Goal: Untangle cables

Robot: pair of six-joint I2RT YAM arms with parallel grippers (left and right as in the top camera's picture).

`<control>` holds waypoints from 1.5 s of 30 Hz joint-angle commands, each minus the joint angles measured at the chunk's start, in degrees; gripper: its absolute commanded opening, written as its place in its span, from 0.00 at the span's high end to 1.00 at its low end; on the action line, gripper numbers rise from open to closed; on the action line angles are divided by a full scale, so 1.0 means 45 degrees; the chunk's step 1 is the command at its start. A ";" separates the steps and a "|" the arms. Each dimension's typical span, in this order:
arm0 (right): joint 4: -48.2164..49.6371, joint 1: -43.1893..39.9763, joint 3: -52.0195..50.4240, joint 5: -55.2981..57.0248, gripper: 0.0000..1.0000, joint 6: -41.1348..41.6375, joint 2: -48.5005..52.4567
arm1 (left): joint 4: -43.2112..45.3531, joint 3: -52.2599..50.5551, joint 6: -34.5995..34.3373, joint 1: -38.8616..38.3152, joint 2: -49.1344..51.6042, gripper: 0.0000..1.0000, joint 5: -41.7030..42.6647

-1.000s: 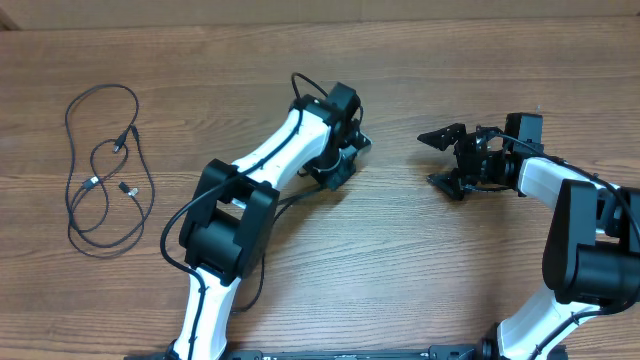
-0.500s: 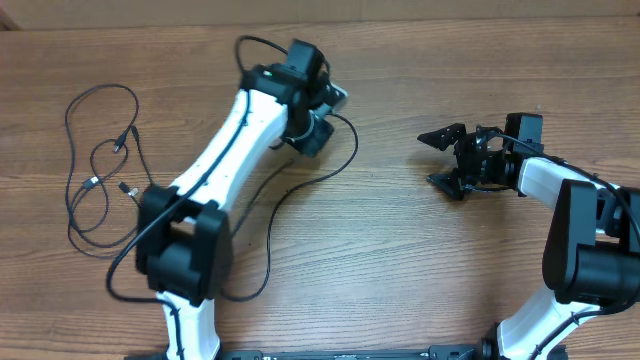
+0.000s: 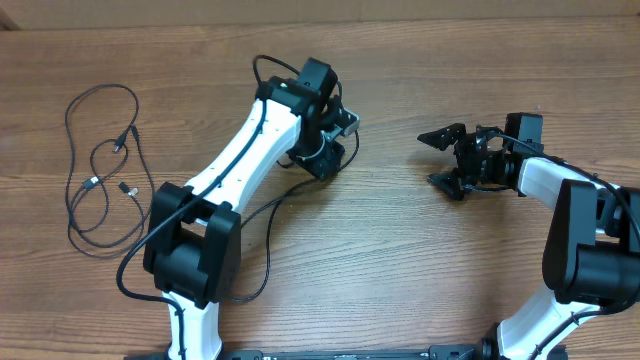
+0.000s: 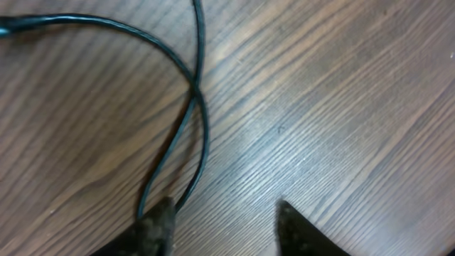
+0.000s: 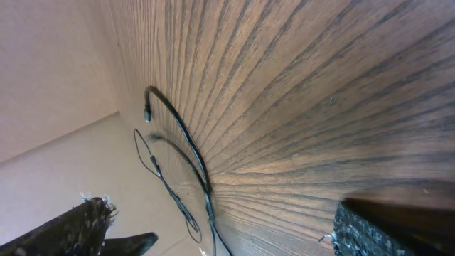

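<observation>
L white-and-black arm (image 3: 250, 150) runs from the bottom edge of the overhead frame up to top centre. Its elbow is bent at lower left and the wrist is folded down, so the L tool (image 3: 332, 150) faces the brown wood-grain worktop (image 3: 400, 260). In the L wrist view the L tool (image 4: 224, 226) is spread: dark fingertips (image 4: 160, 224) apart w/ bare wood between, nothing pinched. R arm (image 3: 545, 185) sits at the right edge, forearm pointing left. R tool (image 3: 432, 158) is spread wide, holding nothing.

Some thin black cables (image 3: 105, 170) lie at far left of the overhead frame, well apart from both tools; another lies under the L tool. Those at far left form a loose tangle of loops, long axis top to bottom, w/ small plug tips near the middle; which way the tips point is too small to tell.

Only overhead shows the whole tangle + both arms. L wrist view shows a thicker dark wire (image 4: 205, 131) crossing itself on the wood and running toward the left fingertip; can't tell if touching. R wrist view has the R tool (image 5: 234, 227) tips at its bottom corners, w/ far-off black loops at left centre.
</observation>
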 commanded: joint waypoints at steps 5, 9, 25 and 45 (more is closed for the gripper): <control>0.0005 -0.0092 -0.0228 0.1477 0.00 -0.0345 0.0384 | -0.0204 -0.0087 -0.1044 0.0024 0.0121 0.32 -0.1559; 0.0005 -0.0092 -0.0228 0.1477 0.00 -0.0345 0.0384 | -0.0355 -0.0355 -0.1778 0.0087 0.0121 0.36 -0.2662; 0.0005 -0.0092 -0.0228 0.1477 0.00 -0.0345 0.0384 | 0.2263 -0.4551 -0.1141 0.0495 0.0121 0.30 -0.2871; 0.0005 -0.0092 -0.0228 0.1477 0.00 -0.0345 0.0384 | 0.3599 -0.5969 -0.1302 0.0831 0.0078 0.96 -0.1379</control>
